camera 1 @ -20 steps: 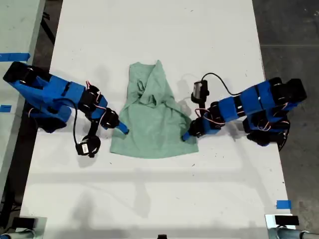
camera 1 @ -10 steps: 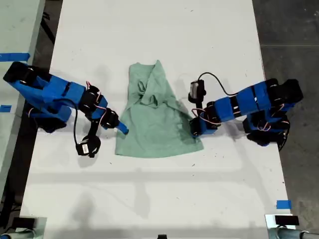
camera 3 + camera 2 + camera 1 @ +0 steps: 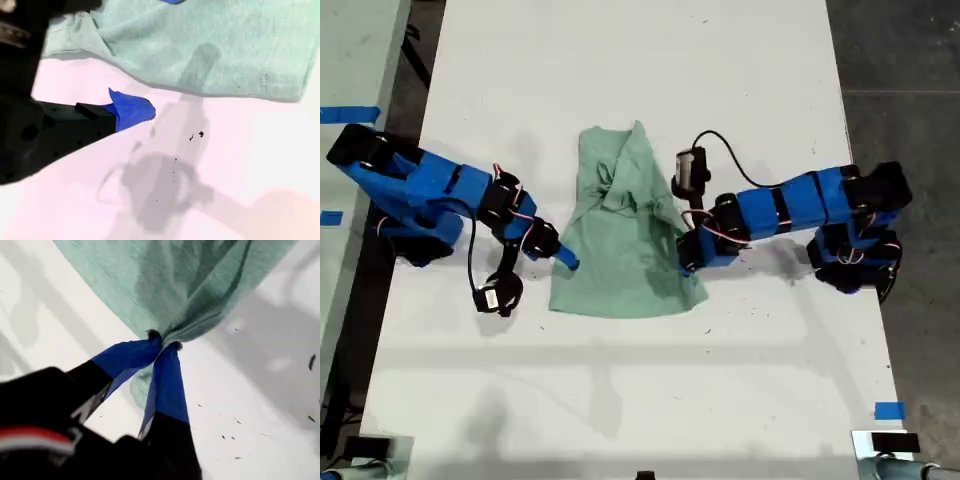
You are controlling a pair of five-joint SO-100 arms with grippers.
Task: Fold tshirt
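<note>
Exterior view: lies crumpled near the middle of the white table (image 3: 620,400) – the tshirt (image 3: 620,250), pale mint green, bunched and narrow toward the far end, wider at the near hem. Reaches in from the exterior view's right, a blue arm ending in my first hand (image 3: 685,258), set right at the cloth's edge on that side. Comes from the exterior view's left, the other blue arm, with my second hand (image 3: 566,261) just beside the opposite edge of the cloth (touching or not – cannot tell from here).

First wrist view: clenched on a gathered pinch of the tshirt (image 3: 175,280), my first hand (image 3: 162,342), its blue-taped fingertips (image 3: 167,375) meeting with the fabric puckered between them. Hangs lifted from that pinch, the cloth, casting a grey shadow on the table (image 3: 260,405).

Second wrist view: released, my second hand (image 3: 152,55), grasping nothing. Hovers over bare table (image 3: 240,165) one blue fingertip (image 3: 132,110), just short of the tshirt (image 3: 210,45) hem; shows at the frame's edge beyond the cloth, a sliver of blue.
</note>
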